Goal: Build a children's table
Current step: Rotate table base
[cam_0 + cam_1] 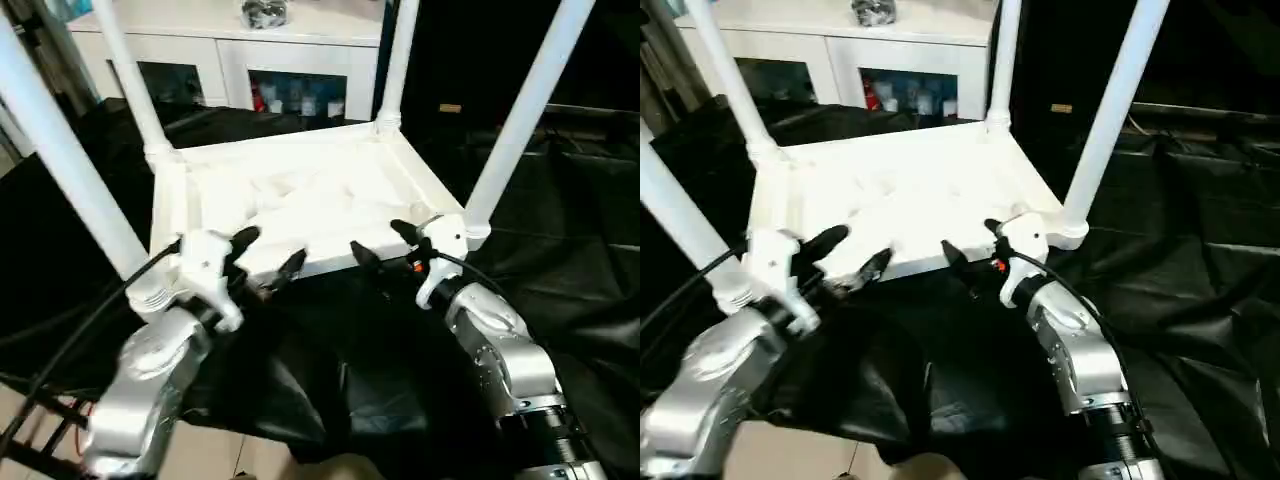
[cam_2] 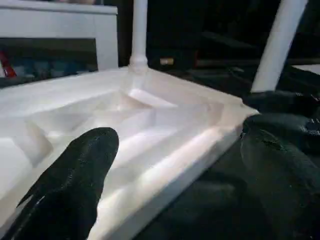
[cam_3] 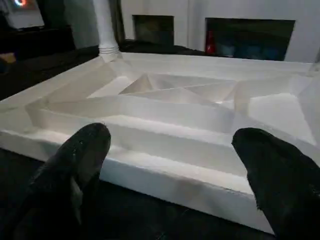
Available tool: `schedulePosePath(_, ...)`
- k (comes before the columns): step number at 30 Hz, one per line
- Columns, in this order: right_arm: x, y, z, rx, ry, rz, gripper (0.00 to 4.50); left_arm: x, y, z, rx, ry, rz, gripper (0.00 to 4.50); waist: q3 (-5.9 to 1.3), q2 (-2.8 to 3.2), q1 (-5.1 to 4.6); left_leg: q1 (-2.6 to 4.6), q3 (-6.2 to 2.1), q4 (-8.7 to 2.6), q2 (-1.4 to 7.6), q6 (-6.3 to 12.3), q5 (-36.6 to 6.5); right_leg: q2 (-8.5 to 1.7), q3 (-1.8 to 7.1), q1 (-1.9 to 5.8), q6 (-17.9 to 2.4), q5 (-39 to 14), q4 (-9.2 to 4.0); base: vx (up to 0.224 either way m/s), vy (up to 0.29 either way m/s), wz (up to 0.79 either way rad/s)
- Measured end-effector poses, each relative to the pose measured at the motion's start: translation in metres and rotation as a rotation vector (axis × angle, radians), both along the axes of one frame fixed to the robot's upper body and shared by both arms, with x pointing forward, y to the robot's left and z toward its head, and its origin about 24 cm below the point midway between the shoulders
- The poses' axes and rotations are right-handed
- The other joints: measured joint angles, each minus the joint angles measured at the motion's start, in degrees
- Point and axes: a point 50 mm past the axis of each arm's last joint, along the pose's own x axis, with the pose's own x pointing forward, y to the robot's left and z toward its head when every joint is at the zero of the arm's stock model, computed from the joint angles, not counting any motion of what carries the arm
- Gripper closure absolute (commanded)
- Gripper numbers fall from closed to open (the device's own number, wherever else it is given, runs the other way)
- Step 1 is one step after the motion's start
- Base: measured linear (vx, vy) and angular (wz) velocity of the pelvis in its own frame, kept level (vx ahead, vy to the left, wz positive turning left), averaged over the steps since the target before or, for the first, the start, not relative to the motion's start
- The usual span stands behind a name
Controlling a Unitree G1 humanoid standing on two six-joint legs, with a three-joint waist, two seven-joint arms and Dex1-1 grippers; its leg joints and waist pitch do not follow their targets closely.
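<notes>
The tabletop (image 1: 300, 200) lies upside down on a black sheet (image 1: 560, 250), ribbed underside facing up. Its long axis runs roughly left to right across the scene, turned slightly so the left end sits a bit nearer. All four legs (image 1: 525, 115) are seated in the corner sockets and point upward, splaying slightly outward: near-left leg (image 1: 60, 150), far-left leg (image 1: 130, 75), far-right leg (image 1: 398, 60), near-right the one marked first. The table sits in the middle of the scene, directly ahead of both arms.

Left gripper (image 1: 268, 255) is at the near edge of the tabletop, toward the near-left corner, fingers spread wide, nothing between them. In the left wrist view one finger (image 2: 75, 185) hangs over the ribbed underside and the other sits off the near edge over the black sheet; contact with the rim cannot be told.

Right gripper (image 1: 385, 245) is at the near edge, toward the near-right corner, also spread wide and empty. In the right wrist view both fingertips reach over the near rim.

A white cabinet (image 1: 230, 50) with glass doors stands behind, far side.
</notes>
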Motion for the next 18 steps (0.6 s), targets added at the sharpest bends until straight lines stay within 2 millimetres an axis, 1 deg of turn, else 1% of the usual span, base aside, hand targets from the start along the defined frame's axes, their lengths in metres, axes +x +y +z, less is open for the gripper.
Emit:
schedulePosePath(4,-0.003,-0.002,-0.003,-0.009,0.010,0.015,0.04,-0.014,0.017,-0.010,-0.011,0.051,-0.042,0.00,0.00,0.02,0.02,0.01,0.00,0.01,0.00,0.00,0.01,0.01,0.02,0.00,0.00,0.00,0.00,0.000,0.000,0.00)
schedulePosePath(8,-0.004,-0.003,-0.004,-0.015,0.013,0.017,0.04,-0.019,0.032,-0.008,-0.012,0.047,-0.042,0.00,-0.01,0.01,0.07,0.08,-0.01,0.03,-0.01,0.00,0.01,0.02,0.08,0.05,0.14,-0.08,0.02,0.000,0.000,0.00)
schedulePosePath(11,-0.004,-0.004,-0.004,-0.018,0.013,0.026,0.04,-0.024,0.048,-0.006,-0.004,0.034,-0.033,0.00,-0.01,0.00,0.01,0.09,-0.03,0.03,-0.01,0.00,0.01,0.06,0.15,0.05,0.19,-0.10,0.02,0.000,0.000,0.00)
schedulePosePath(13,-0.005,-0.003,-0.005,-0.019,0.015,0.036,0.04,-0.025,0.062,-0.007,0.012,0.032,-0.024,0.00,-0.02,-0.01,0.01,0.11,-0.03,0.02,0.00,0.00,0.01,0.11,0.16,0.04,0.14,-0.08,0.04,0.000,0.000,0.00)
schedulePosePath(15,-0.006,-0.002,-0.007,-0.025,0.022,0.043,0.04,-0.026,0.085,-0.008,0.032,0.044,0.020,0.00,-0.02,-0.02,-0.05,0.11,-0.03,0.02,0.01,-0.01,0.01,0.17,0.17,0.04,0.01,0.00,0.04,0.000,0.000,0.00)
schedulePosePath(18,-0.006,-0.004,-0.007,-0.030,0.027,0.042,0.04,-0.029,0.101,-0.009,0.042,0.057,0.040,0.00,-0.03,-0.04,-0.02,0.11,-0.02,0.02,-0.01,0.00,0.00,0.17,0.29,0.04,0.00,0.01,0.02,0.000,0.000,0.00)
